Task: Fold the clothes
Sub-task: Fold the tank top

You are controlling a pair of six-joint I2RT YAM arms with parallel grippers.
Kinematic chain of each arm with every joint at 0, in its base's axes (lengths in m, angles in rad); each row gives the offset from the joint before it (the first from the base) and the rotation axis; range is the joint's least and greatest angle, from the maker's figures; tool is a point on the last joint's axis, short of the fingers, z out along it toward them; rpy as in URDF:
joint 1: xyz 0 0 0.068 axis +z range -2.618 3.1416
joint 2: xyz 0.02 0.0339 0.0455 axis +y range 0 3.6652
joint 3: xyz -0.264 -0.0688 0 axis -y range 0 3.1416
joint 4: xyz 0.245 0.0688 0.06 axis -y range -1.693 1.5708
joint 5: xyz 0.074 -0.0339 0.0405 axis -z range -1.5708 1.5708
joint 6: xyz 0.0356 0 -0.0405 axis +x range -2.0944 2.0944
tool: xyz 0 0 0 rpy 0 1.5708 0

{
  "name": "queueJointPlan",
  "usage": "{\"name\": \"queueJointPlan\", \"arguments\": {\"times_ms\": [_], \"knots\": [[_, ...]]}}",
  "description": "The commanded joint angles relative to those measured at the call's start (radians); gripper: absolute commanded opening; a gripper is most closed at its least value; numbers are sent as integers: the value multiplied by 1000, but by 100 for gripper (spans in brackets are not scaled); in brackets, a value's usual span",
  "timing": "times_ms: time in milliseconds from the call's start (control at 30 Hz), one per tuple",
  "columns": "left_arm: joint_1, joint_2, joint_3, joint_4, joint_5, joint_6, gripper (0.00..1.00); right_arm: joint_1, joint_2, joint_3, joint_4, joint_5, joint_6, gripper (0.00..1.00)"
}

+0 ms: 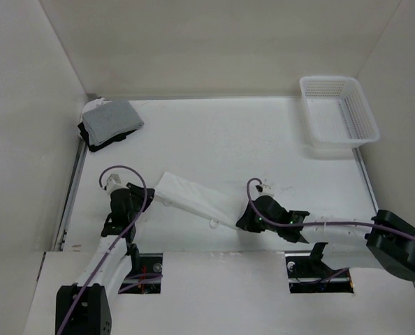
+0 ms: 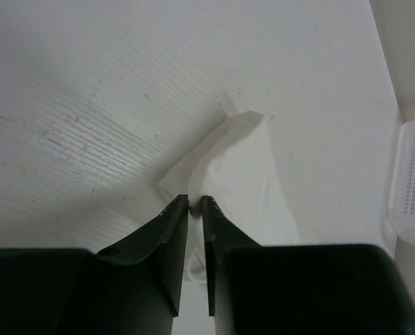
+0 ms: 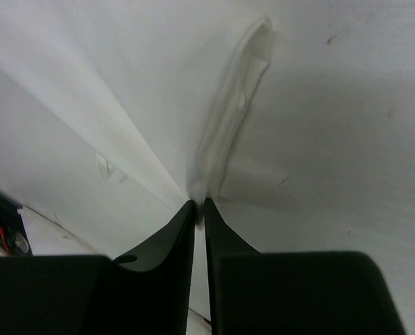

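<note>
The clothes [image 1: 193, 197], a thin white garment close in colour to the table, stretch as a narrow folded band between my two grippers. My left gripper [image 1: 150, 197] pinches its left end; in the left wrist view the jaws [image 2: 195, 201] stand a sliver apart with fabric [image 2: 242, 167] between the tips. My right gripper [image 1: 244, 222] pinches the right end; in the right wrist view its jaws [image 3: 199, 204] are nearly together on a bunched ridge of cloth [image 3: 239, 105]. A small strap loop [image 3: 106, 167] hangs from the lower edge.
A folded gray-and-black clothes pile [image 1: 110, 122] lies in the far left corner. A white mesh basket [image 1: 337, 112] stands at the far right, its edge also in the left wrist view [image 2: 413, 181]. Walls enclose the table on three sides.
</note>
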Motion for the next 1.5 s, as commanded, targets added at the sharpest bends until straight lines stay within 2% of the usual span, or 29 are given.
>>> {"name": "queueJointPlan", "arguments": {"times_ms": [0, 67, 100, 133, 200, 267, 300, 367, 433, 533, 633, 800, 933, 1067, 1167, 1267, 1400, 1467], "knots": [[16, 3, 1, 3, 5, -11, 22, 28, -8, 23, -35, 56, 27, 18], [22, -20, 15, -32, 2, -14, 30, 28, -32, 22, -55, 73, 13, 32], [27, -49, 25, -63, -1, -14, 30, 25, -60, 20, -67, 76, -1, 39], [28, -86, 35, -98, -4, -14, 30, 21, -94, 20, -81, 79, -18, 43], [24, -167, 59, -164, -30, -11, 25, 3, -163, 32, -110, 84, -50, 44], [-5, -213, 84, -197, -65, -2, 19, -17, -209, 49, -124, 84, -81, 39], [-33, -218, 100, -200, -79, 4, 17, -29, -220, 63, -123, 73, -99, 33], [-113, -185, 134, -188, -113, 8, 14, -46, -212, 90, -97, 45, -139, 19], [-232, -105, 163, -117, -171, 3, 13, -52, -165, 106, -11, 9, -176, 10], [-421, 86, 190, 76, -275, 3, 13, -106, -51, 112, 165, -60, -202, 8], [-507, 307, 217, 266, -319, 11, 13, -150, 65, 130, 302, -99, -207, 7], [-445, 547, 199, 545, -294, 6, 13, -189, 205, 103, 420, -87, -170, 7], [-356, 653, 158, 670, -242, 3, 13, -209, 271, 17, 497, -65, -125, 7], [-302, 684, 110, 747, -193, -28, 13, -215, 305, -41, 546, -45, -85, 7], [-296, 626, 85, 747, -187, -26, 15, -213, 279, -52, 542, -44, -78, 8], [-288, 551, 62, 728, -181, -19, 20, -213, 190, -60, 499, -47, -88, 16], [-289, 460, 48, 658, -191, -9, 25, -212, -26, -93, 372, -25, -99, 43], [-294, 422, 59, 612, -197, 4, 28, -207, -136, -109, 284, 4, -98, 52]]}}
